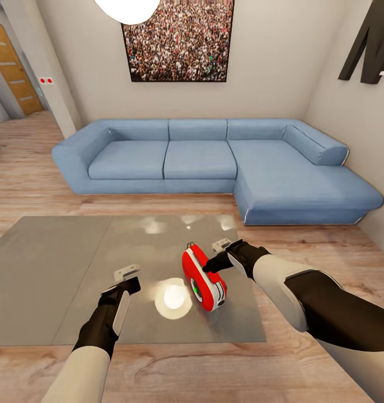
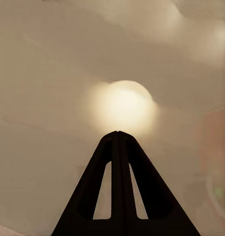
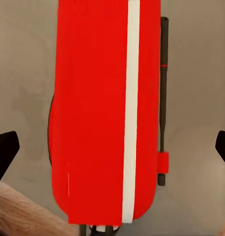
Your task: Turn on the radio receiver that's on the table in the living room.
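Right gripper reaches in from the right side with the forearm bent inward, and its fingers are spread wide on both sides of the radio receiver; contact I cannot confirm. This red radio stands on the glossy grey table, near its right end. Left gripper hovers over the table with its fingers pressed together, arm stretched forward.
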Motion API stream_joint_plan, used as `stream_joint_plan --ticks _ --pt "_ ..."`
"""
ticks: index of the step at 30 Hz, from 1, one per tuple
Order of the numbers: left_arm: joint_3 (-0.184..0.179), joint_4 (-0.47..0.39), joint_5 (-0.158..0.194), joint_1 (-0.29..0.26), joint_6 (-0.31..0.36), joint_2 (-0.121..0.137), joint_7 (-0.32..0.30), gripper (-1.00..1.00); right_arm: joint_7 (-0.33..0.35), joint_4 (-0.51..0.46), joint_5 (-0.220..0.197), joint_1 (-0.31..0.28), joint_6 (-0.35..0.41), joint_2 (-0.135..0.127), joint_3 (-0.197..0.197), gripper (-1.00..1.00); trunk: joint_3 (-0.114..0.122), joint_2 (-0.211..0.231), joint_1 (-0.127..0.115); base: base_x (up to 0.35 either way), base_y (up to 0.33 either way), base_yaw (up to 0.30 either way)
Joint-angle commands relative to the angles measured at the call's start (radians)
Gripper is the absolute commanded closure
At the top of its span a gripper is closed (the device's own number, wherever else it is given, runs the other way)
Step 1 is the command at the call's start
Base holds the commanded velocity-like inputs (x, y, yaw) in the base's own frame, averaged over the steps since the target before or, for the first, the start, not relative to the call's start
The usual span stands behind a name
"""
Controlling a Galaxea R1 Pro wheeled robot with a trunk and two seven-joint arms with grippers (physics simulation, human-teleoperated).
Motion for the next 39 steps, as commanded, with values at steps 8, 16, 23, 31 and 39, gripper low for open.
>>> stream_joint_plan --ticks 8,16,23,31,39 --pt "-0.002 0.000 -0.001 0.000 0.001 0.000 0.000 1.00 -0.007 0.000 -0.001 0.000 0.000 0.000 0.000 -1.00 0.025 0.056 -0.031 0.000 0.000 0.000" --pt "-0.003 0.000 -0.002 0.000 0.001 0.000 0.000 1.00 -0.008 0.000 -0.001 0.000 0.000 0.000 0.000 -1.00 0.050 0.112 -0.061 0.000 0.000 0.000" --pt "-0.003 0.000 -0.001 0.000 0.002 0.005 0.000 1.00 -0.008 0.000 -0.001 0.000 0.000 0.000 0.000 -1.00 0.072 0.161 -0.088 0.000 0.000 0.000" --pt "-0.004 0.000 -0.001 0.000 0.001 0.006 0.000 1.00 -0.010 0.000 -0.001 0.000 0.000 0.000 0.000 -1.00 0.097 0.217 -0.119 0.000 0.000 0.000" --pt "-0.002 0.000 -0.002 -0.001 0.001 0.006 0.000 1.00 -0.011 0.000 -0.001 0.000 -0.001 0.000 0.000 -1.00 0.122 0.273 -0.150 -0.042 0.000 0.000"
